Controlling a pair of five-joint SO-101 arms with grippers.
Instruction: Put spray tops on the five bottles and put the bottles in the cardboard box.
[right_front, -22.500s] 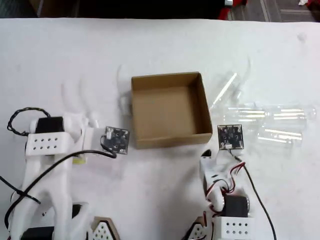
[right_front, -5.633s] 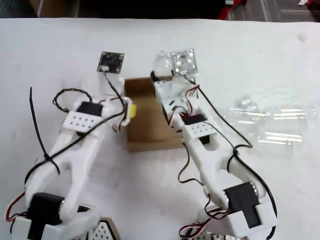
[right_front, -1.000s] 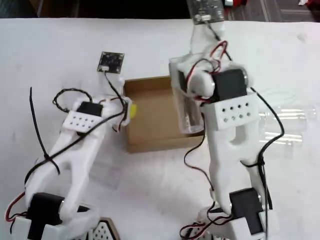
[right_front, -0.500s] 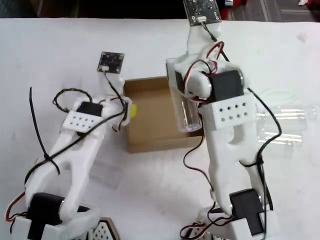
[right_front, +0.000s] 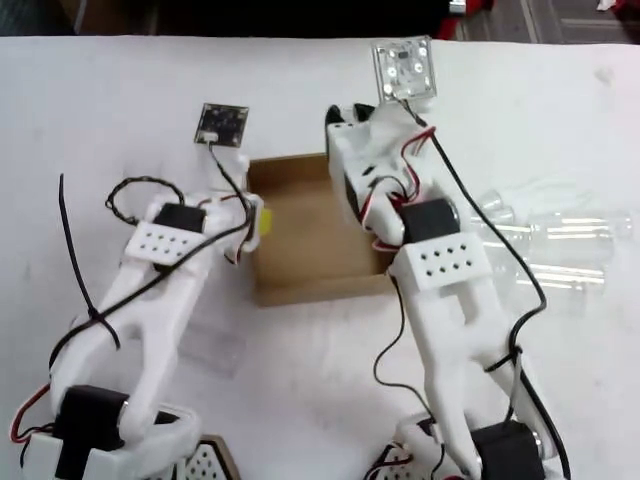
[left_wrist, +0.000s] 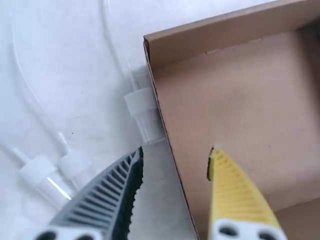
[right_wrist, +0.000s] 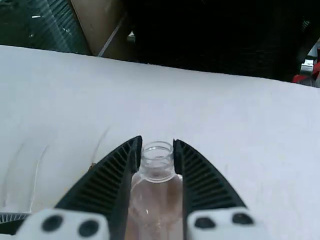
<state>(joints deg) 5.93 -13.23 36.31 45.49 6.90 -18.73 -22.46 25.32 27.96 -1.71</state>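
Clear bottle (right_wrist: 156, 182) clamped in my right gripper (right_wrist: 156, 142) at the cardboard box (right_front: 300, 245)
The gripper holds the bottle by its open neck, at the box's far side. My left gripper (left_wrist: 176, 152) stands wide open astride the box's left wall: one finger over the box floor, one over the table (left_wrist: 60, 60), near spray tops (left_wrist: 142, 112). More bottles (right_front: 560, 240) lie right of the box.

White left arm (right_front: 150, 285) stretched forward, wrist at the brown cardboard box's (right_front: 310, 288) left-arm-side wall. Left gripper (left_wrist: 175, 156), one grey-black finger, one yellow, spread apart astride that wall. White right arm (right_front: 445, 300) extended over the box's other side, wrist past its far edge. Right gripper (right_wrist: 157, 144), black ribbed fingers, clamped on the neck of an upright clear plastic bottle (right_wrist: 156, 167).
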